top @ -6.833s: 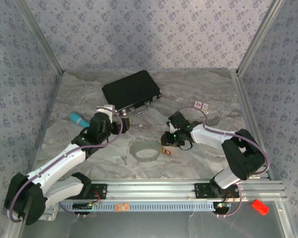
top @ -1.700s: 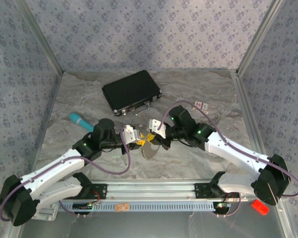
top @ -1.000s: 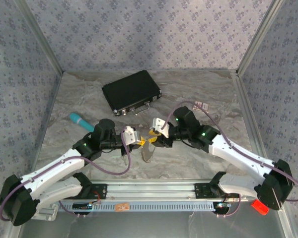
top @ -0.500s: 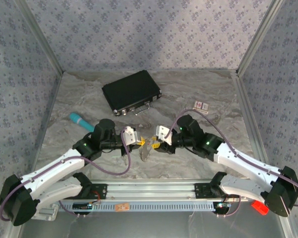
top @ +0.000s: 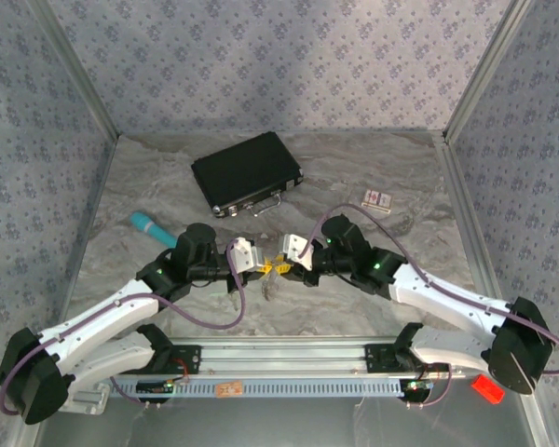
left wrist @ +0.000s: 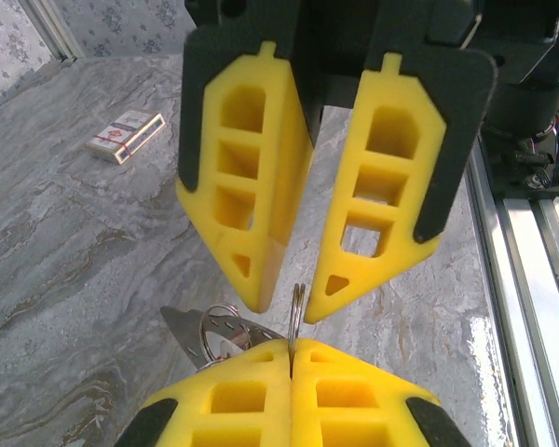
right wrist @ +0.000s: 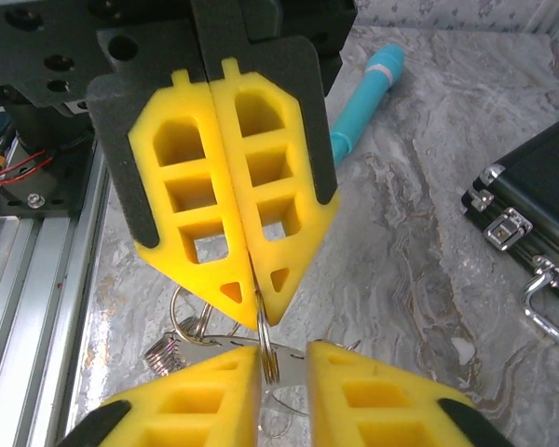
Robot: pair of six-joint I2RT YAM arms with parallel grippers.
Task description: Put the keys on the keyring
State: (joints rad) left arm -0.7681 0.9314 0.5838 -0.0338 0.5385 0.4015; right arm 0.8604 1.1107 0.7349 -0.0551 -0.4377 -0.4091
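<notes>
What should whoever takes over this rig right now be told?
Left gripper: shut, pinching the keyring edge-on above the table.
Right gripper: jaws slightly apart, straddling the ring's rim from the opposite side.
Small metal pieces hang off the ring; whether a key is threaded, I cannot tell.
A small red-and-white box, maybe playing cards, lies on the table, far right.
Left: thread the remaining keys.

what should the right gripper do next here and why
Probably close the right gripper gently on the thin ring: its fingers straddle it with a small gap, while the left gripper is shut on that same ring, tip to tip.
</notes>
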